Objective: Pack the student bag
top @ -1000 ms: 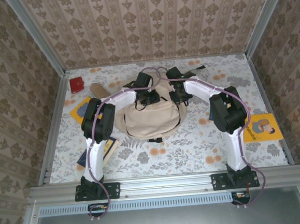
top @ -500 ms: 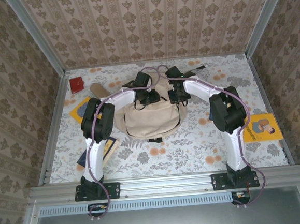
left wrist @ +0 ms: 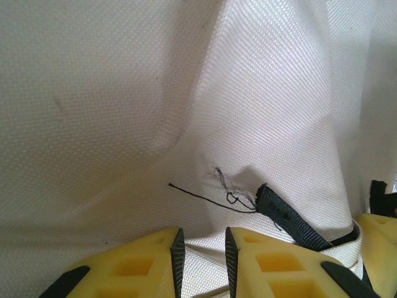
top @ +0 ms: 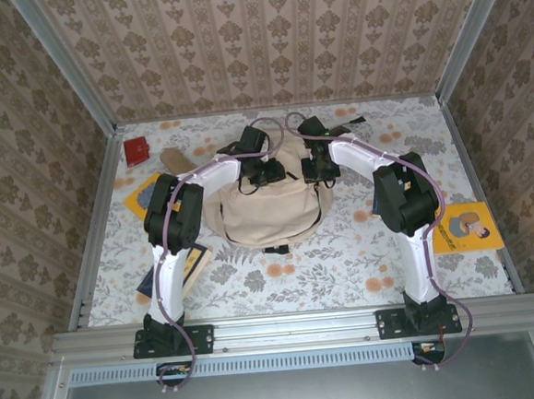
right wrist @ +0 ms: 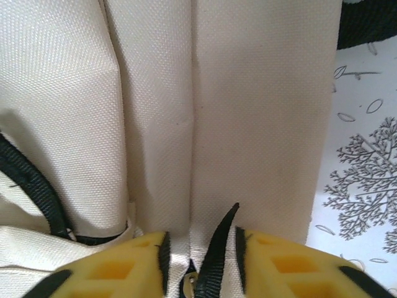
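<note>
The beige student bag [top: 266,213] lies in the middle of the table, top end away from the arms. Both grippers sit on that far end. My left gripper [top: 267,174] presses into the cloth; in the left wrist view a fold of beige fabric [left wrist: 124,112] fills the narrow gap of the left gripper [left wrist: 203,261], beside a frayed black strap end [left wrist: 282,214]. My right gripper [top: 317,170] is at the bag's right top. In the right wrist view the right gripper [right wrist: 200,261] is closing on a black tab and bunched cloth.
A red box [top: 136,151] and a tan object [top: 176,159] lie at the back left. A yellow book [top: 140,196] and a blue book [top: 189,264] lie by the left arm, another yellow book [top: 469,227] at the right. Black straps [top: 345,119] trail behind the bag.
The right gripper has shifted slightly left and back on the bag's top. The left gripper has hardly moved, and the bag lies where it was.
</note>
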You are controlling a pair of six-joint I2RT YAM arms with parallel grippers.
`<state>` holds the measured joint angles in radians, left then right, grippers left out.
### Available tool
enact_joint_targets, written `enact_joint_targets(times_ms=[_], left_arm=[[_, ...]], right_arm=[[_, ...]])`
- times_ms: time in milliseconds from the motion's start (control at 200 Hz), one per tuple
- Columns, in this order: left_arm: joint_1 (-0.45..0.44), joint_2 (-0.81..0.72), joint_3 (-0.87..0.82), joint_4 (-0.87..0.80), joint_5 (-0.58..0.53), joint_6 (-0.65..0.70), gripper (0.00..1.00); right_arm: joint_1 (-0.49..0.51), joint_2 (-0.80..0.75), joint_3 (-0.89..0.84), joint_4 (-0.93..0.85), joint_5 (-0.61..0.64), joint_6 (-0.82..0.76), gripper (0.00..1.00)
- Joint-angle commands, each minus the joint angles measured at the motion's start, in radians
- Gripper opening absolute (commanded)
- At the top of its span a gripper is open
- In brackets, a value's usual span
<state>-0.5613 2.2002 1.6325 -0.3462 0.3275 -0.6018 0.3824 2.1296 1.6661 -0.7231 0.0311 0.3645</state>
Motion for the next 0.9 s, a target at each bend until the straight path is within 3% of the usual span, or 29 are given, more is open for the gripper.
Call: enact_joint_targets(times_ms=[0, 300, 530, 895], left_arm=[[0.008, -0.024, 0.038, -0.011, 0.030, 0.020, 0.26], [-0.017, -0.001, 0.067, 0.082, 0.087, -0.022, 0.21], [-0.032, 0.050, 0.111, 0.131, 0.100, -0.053, 0.19], [-0.046, 0.198, 0.238, 0.068, 0.036, -0.091, 0.13]], right_arm=[[0.000, 0.017, 0.032, -0.007, -0.040, 0.009, 0.29], [-0.002, -0.012, 0.013, 0.001, -0.029, 0.005, 0.09], [-0.004, -0.035, -0.016, 0.011, -0.002, -0.001, 0.00], [-0.006, -0.158, -0.131, 0.048, 0.000, 0.070, 0.00]])
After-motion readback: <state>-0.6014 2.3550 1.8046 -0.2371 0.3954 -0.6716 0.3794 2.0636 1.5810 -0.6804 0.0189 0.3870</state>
